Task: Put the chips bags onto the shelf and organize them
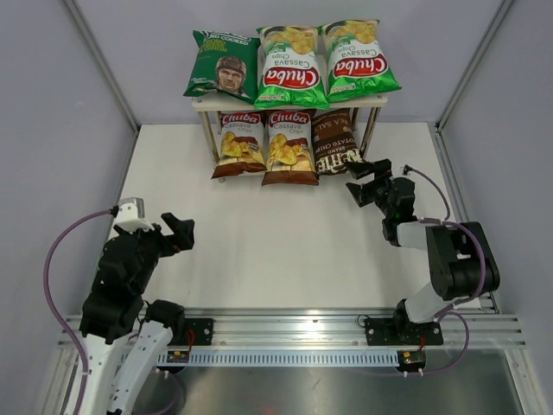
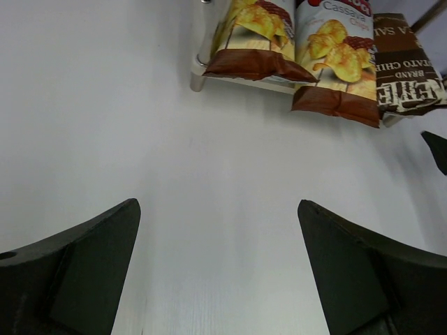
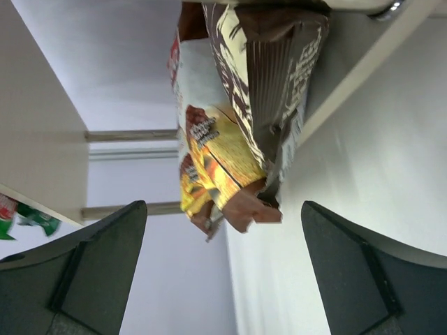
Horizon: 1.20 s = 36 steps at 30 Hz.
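Six chips bags (image 1: 290,147) sit on the shelf (image 1: 200,102), upper centre; likely light, slippery, crushable (pinch a crimped seam); left hand (image 1: 181,232) and right hand (image 1: 367,180) spread, empty

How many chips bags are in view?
6. On the shelf, upper tier: dark green bag left, two bright green Chuba bags. Lower tier: two brown-and-white Chuba bags, dark brown Kettle bag right. None seems hidden.

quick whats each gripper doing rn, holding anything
left gripper: open, holding nothing
right gripper: open, holding nothing
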Each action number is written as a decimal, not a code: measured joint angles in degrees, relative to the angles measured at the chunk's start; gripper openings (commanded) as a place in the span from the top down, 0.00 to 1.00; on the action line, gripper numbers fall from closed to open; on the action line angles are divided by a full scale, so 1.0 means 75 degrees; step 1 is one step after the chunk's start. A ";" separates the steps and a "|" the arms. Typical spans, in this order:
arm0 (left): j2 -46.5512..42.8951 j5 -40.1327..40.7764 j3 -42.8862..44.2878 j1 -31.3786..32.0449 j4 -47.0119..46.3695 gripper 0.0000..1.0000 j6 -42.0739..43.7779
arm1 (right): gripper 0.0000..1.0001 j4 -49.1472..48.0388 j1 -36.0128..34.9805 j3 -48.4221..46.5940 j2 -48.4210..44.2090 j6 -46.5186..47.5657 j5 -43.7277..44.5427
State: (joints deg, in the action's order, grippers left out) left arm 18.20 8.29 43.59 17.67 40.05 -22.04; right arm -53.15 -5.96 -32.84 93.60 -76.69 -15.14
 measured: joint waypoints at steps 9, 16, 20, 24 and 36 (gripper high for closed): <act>0.0347 -0.0516 -0.0003 -0.1824 -0.0157 0.01 0.0219 | 0.01 0.3952 0.0117 0.0006 -0.3981 0.2830 0.0487; 0.0391 -0.0679 -0.0009 -0.1888 -0.0160 0.01 0.0405 | 0.01 0.7082 0.0117 -0.0600 -0.6636 0.5141 0.1000; 0.0326 -0.0848 -0.0023 -0.1886 -0.0216 0.01 0.0606 | 0.01 0.9160 0.0117 -0.1378 -0.7391 0.6193 0.1102; 0.0289 -0.0871 -0.0026 -0.1888 -0.0300 0.01 0.0726 | 0.01 1.0372 0.0117 -0.1964 -0.7915 0.6717 0.1274; -0.0090 -0.0303 -0.0289 -0.1693 -0.0510 0.01 0.1049 | 0.01 1.1817 -0.0501 -0.2247 -0.8373 0.7426 0.2049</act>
State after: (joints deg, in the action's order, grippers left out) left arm 17.52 6.02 41.43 4.97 36.23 -14.17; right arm 35.48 -9.72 -49.69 30.81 -20.99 0.23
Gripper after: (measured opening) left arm 0.987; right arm 0.993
